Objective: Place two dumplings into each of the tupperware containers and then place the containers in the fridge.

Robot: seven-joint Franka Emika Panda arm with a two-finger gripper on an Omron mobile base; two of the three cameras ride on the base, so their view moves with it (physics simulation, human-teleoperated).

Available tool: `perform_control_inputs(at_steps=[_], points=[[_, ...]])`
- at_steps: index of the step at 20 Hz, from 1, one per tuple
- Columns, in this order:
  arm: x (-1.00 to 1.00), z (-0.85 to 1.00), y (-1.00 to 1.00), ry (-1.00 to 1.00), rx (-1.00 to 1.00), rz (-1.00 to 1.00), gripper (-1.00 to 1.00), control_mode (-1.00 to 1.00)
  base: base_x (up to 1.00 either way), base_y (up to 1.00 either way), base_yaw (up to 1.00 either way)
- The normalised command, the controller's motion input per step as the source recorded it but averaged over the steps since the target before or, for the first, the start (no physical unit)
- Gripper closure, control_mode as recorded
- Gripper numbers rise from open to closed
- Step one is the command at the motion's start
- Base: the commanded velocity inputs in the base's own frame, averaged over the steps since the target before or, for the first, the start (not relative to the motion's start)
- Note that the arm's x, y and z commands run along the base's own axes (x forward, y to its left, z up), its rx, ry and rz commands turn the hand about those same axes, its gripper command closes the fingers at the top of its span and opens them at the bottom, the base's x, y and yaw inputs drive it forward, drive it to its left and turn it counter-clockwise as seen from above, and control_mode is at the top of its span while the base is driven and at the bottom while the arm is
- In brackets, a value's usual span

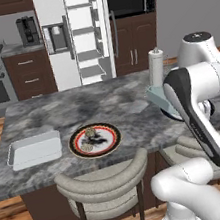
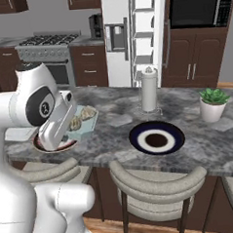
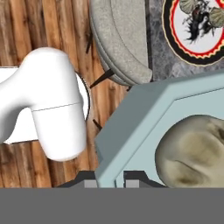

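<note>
Blue tub rim: the wall of the pale blue tupperware container [image 3: 144,122] runs down between the finger tips — the gripper [image 3: 109,178] is clamped on that wall, so the tub is carried by its edge.
Load: a dumpling [image 3: 192,148] sits inside the tub, just beyond the fingers; two dumplings [image 2: 82,118] show there from the right base view.
Beneath the hand: stool [image 3: 120,43], wood floor, then the red-rimmed plate [image 3: 199,30] with more dumplings.
Surface: grey marble island counter [image 1: 56,111]; white container [image 1: 34,149] beside the plate; paper towel roll [image 2: 149,89].
Room: fridge [image 1: 76,34] across the kitchen, door open — likely the tub's destination.
</note>
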Motion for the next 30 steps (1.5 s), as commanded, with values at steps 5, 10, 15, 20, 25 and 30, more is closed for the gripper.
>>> perform_control_inputs(at_steps=[5,10,15,20,25,30], points=[[-0.35,0.00,0.00,-0.01,0.00,0.00,1.00,-1.00,0.00,0.00,0.00],[-0.11,-0.02,0.00,0.00,0.00,0.00,1.00,-1.00,0.00,0.00,0.00],[0.00,0.00,0.00,0.00,0.00,0.00,1.00,-1.00,0.00,0.00,0.00],[0.00,0.00,0.00,0.00,0.00,0.00,1.00,1.00,-0.01,0.00,0.00],[0.00,0.00,0.00,0.00,0.00,0.00,1.00,1.00,-0.25,-0.89,0.00],[0.00,0.00,0.00,0.00,0.00,0.00,1.00,1.00,0.00,-1.00,-0.04]])
